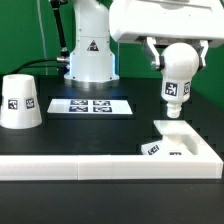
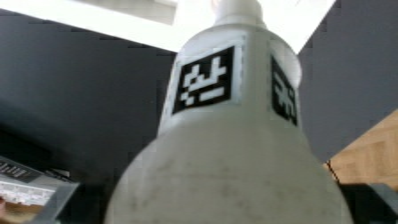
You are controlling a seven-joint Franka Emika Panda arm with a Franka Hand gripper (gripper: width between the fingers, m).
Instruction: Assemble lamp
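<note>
Shade (image 1: 18, 100) is standing wide end down on the table (image 1: 100, 135) at the exterior view's left, well apart from the other parts, with nothing touching it. Nearer the middle, the marker board (image 1: 92, 104) is lying flat. Toward the exterior view's right, the gripper (image 1: 178, 52) is pinching the bulb (image 1: 177, 80) by its round head, clamping it from both sides, with the tagged neck pointing down. The wrist view is looking along that neck at close range, and the bulb (image 2: 214, 130) is filling most of the picture. The bulb is hanging in the air over the base (image 1: 185, 135), which is lying flat in the corner of the wall (image 1: 80, 168). A narrow gap seems to be showing between neck and base. The bulb is looking like hard, smooth, light plastic, so weight is probably no worry. The round head is likely offering little flat surface, so it may be prone to pivoting or slipping under a sideways push. Gripping across the head's widest part, as now, seems the sound place. Going into the base, the neck will probably need to be kept upright.
</note>
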